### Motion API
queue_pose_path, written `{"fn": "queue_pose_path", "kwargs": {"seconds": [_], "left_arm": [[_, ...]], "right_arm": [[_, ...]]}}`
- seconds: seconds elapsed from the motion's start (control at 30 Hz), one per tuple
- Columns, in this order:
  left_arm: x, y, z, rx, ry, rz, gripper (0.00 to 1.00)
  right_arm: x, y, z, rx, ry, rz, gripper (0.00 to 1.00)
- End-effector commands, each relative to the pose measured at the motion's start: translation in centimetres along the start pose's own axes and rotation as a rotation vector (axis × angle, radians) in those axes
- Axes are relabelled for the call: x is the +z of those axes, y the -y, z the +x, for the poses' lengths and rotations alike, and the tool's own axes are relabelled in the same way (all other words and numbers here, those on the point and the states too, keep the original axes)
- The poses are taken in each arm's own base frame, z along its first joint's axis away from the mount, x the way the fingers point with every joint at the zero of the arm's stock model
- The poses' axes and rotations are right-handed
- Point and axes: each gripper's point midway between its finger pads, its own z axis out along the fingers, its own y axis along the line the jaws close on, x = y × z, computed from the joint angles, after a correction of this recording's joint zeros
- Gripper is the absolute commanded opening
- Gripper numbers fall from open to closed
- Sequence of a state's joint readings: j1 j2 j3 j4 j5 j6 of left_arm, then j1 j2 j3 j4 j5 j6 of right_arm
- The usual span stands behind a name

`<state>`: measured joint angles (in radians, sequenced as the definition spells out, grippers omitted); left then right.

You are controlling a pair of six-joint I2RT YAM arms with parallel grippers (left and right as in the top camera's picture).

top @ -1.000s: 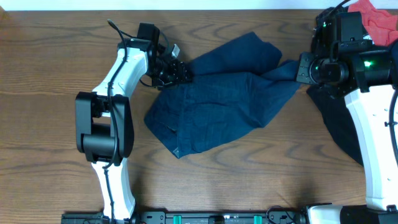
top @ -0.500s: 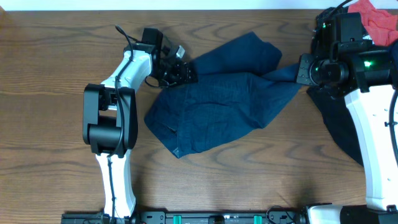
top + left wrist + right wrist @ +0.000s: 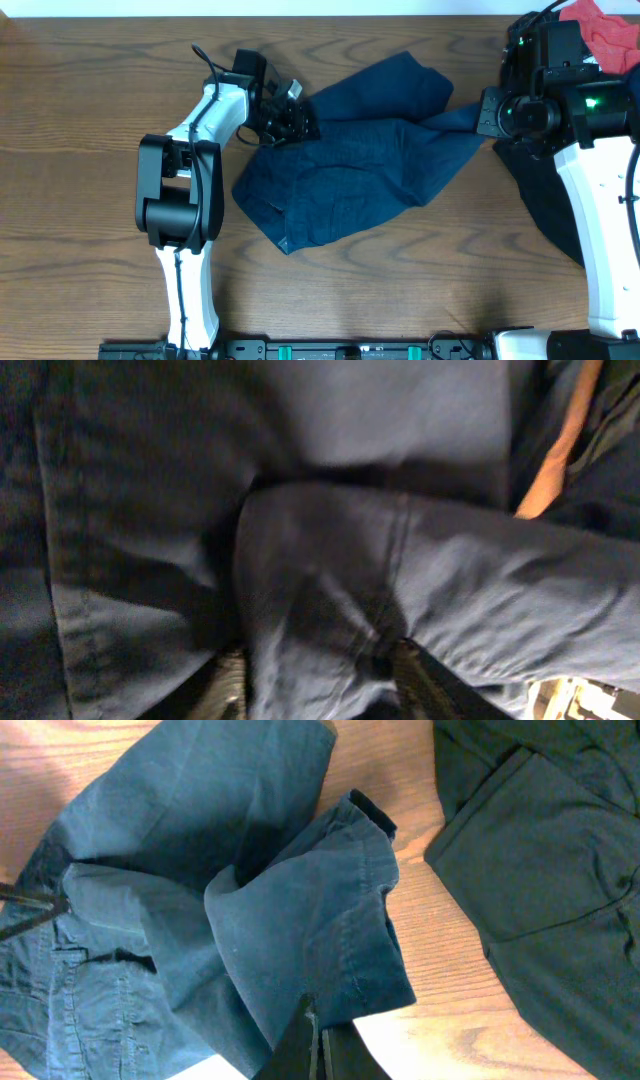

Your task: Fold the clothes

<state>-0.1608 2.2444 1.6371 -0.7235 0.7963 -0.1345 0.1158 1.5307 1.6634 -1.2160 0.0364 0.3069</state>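
The navy-blue clothes point(image 3: 350, 170) lie crumpled across the table's middle, one leg reaching up and back, another stretched right. My left gripper point(image 3: 295, 122) is at the garment's upper left edge, with a fold of navy fabric point(image 3: 320, 610) bunched between its fingers point(image 3: 318, 685). My right gripper point(image 3: 482, 112) is shut on the hem of the right leg point(image 3: 340, 930), its fingers point(image 3: 318, 1035) pressed together on the cloth.
A black garment point(image 3: 545, 200) lies under my right arm, also in the right wrist view point(image 3: 540, 870). A red cloth point(image 3: 605, 30) sits at the back right corner. Bare wooden tabletop point(image 3: 80, 150) stretches to the left and front.
My left gripper has shifted slightly right and toward the front, and the left arm has swung right. The right arm has not moved.
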Motion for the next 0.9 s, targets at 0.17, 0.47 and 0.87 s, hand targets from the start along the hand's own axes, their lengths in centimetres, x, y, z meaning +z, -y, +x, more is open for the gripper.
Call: {"fn": "queue_pose_path", "kwargs": {"seconds": [0.17, 0.47, 0.87], "left_arm": [[0.6, -0.9, 0.5, 0.032, -0.018, -0.021, 0.11], [-1.1, -0.1, 0.9, 0.045, -0.014, -0.011, 0.06], [-19.0, 10.7, 3.8, 0.242, 0.305, 0.046, 0.06]], "right_arm": [[-0.3, -0.3, 0.0, 0.002, 0.002, -0.005, 0.01], [-0.3, 0.2, -0.1, 0.002, 0.011, 0.028, 0.01], [-0.4, 1.1, -0.6, 0.005, 0.033, 0.075, 0.01]]}}
